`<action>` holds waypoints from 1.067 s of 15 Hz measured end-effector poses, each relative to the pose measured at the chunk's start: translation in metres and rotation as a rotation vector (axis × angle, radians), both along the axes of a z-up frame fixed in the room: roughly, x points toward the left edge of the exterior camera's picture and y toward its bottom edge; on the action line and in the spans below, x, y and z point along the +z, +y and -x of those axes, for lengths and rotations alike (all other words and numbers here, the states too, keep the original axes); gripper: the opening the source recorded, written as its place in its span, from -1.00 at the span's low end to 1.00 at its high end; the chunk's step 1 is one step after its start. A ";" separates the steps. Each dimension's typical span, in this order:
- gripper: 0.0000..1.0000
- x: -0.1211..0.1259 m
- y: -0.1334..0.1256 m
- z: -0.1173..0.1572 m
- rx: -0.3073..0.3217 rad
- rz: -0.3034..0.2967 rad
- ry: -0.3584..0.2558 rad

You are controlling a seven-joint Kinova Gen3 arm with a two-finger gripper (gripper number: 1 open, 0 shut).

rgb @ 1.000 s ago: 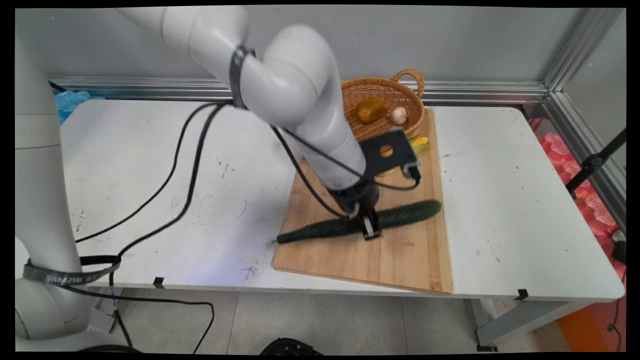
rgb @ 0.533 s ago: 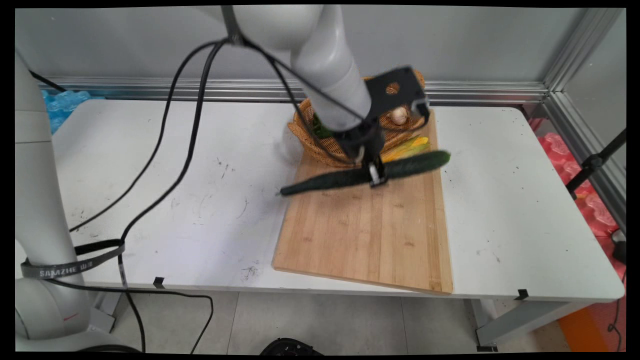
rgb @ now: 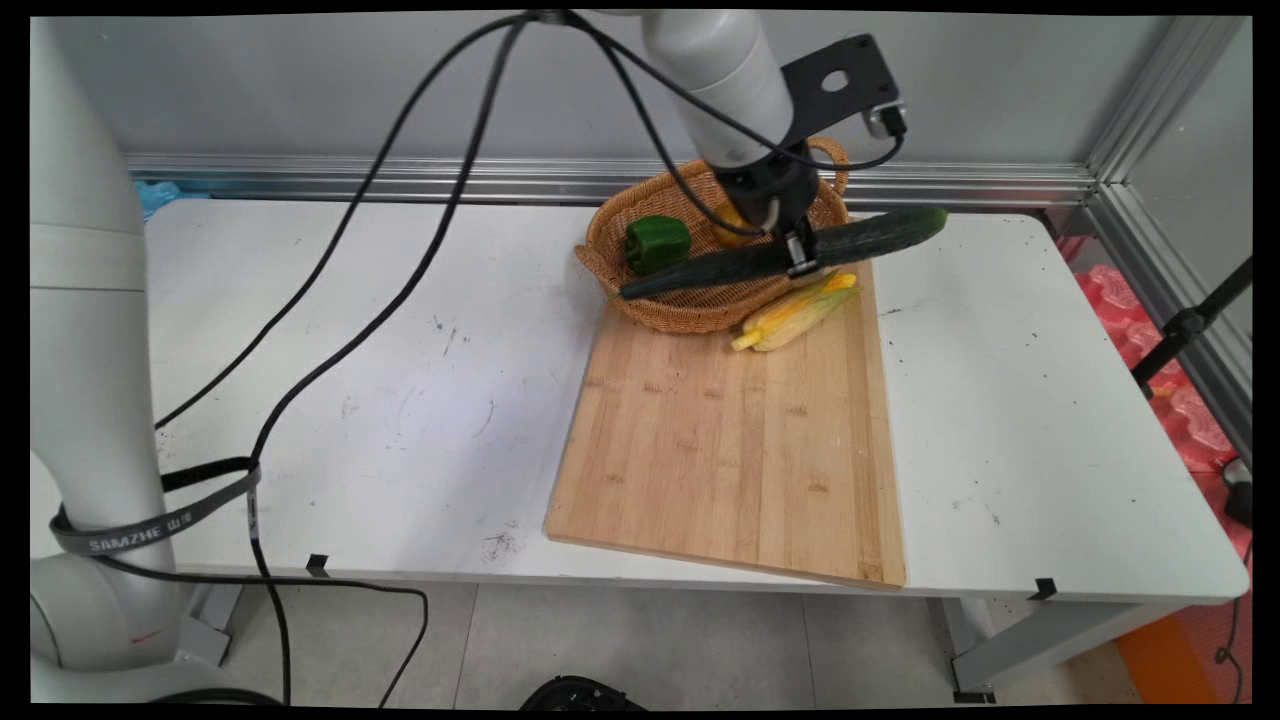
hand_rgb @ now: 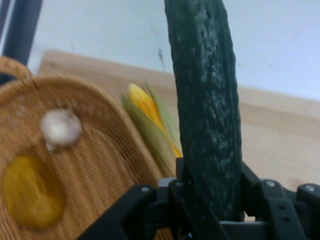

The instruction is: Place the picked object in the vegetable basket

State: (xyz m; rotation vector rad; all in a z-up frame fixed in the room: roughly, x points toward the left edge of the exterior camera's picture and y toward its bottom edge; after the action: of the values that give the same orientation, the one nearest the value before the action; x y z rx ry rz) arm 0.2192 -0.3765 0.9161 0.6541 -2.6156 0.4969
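Observation:
My gripper (rgb: 797, 255) is shut on a long dark green cucumber (rgb: 870, 233), held level in the air over the near rim of the wicker basket (rgb: 690, 305). In the hand view the cucumber (hand_rgb: 207, 100) runs up from between the jaws. The basket (hand_rgb: 100, 140) holds a green pepper (rgb: 657, 243), a white garlic bulb (hand_rgb: 61, 127) and a yellow-orange fruit (hand_rgb: 31, 192). An ear of corn (rgb: 795, 311) in its husk lies on the wooden cutting board (rgb: 730, 470) just in front of the basket; the same corn (hand_rgb: 150, 120) shows in the hand view.
Black cables (rgb: 400, 290) hang from the arm over the table's left half. The white table (rgb: 1010, 400) ends near the board's front edge. An aluminium frame rail (rgb: 1000, 182) runs along the wall behind the basket.
The gripper has lifted the cucumber off the cutting board and carried it up and back to the basket. The corn and green pepper have come out from behind the arm.

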 end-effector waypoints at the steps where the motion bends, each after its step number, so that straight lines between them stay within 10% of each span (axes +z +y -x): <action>1: -1.00 -0.004 -0.010 0.002 -0.008 0.012 0.001; 16: -1.00 -0.084 -0.119 -0.007 -0.008 0.062 0.023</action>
State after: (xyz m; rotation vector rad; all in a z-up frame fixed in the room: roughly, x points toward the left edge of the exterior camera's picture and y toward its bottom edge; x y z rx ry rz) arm 0.2264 -0.4958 0.8319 0.6259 -2.5694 0.5622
